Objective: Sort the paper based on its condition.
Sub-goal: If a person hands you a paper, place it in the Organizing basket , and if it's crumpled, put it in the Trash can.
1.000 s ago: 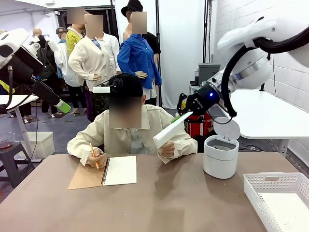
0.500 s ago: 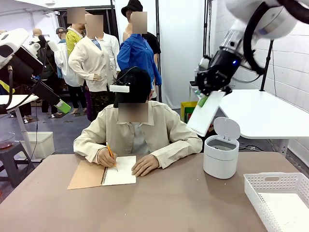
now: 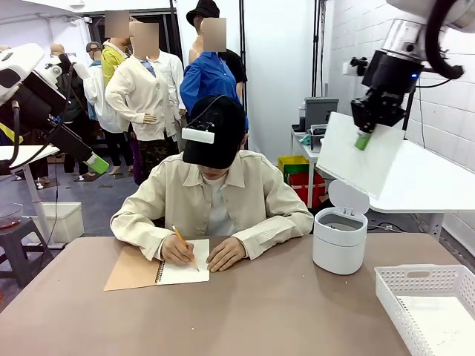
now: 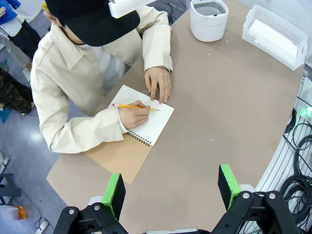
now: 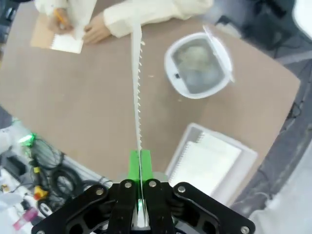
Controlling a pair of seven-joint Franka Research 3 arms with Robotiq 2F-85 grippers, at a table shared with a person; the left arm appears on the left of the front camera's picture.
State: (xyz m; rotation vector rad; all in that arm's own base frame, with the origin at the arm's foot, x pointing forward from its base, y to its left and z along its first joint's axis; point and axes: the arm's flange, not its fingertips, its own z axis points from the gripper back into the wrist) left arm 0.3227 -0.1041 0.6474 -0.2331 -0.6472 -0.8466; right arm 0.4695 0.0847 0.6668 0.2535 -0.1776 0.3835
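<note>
Now we have the right gripper (image 3: 363,141) clamped tight on one loose thin white sheet of paper (image 3: 349,162), its green pads (image 5: 140,165) pressed flat together over the sheet's edge. The wrist view looks straight down the sheet edge-on, its torn perforated margin running away from the fingers. From the front, the sheet hangs high in the air, well above the table and just above the small white round bin (image 3: 339,239) with its flip lid standing open. Near the table's right corner sits a white perforated plastic basket (image 3: 429,282), with sheets already lying flat in it.

We judge the step to be carrying this sheet to its proper container. We cannot tell from here whether it is scribbled or clean, so we cannot say which container is right. To do it well, we would bring the sheet low over the chosen opening before letting go, since thin paper drifts when dropped from a height.

Our left gripper (image 4: 170,187) hangs parted and empty, high above the brown table (image 4: 234,97), looking down on the person writing with a yellow pencil (image 4: 132,106) in a spiral-bound notebook with a kraft cover (image 4: 141,131).
</note>
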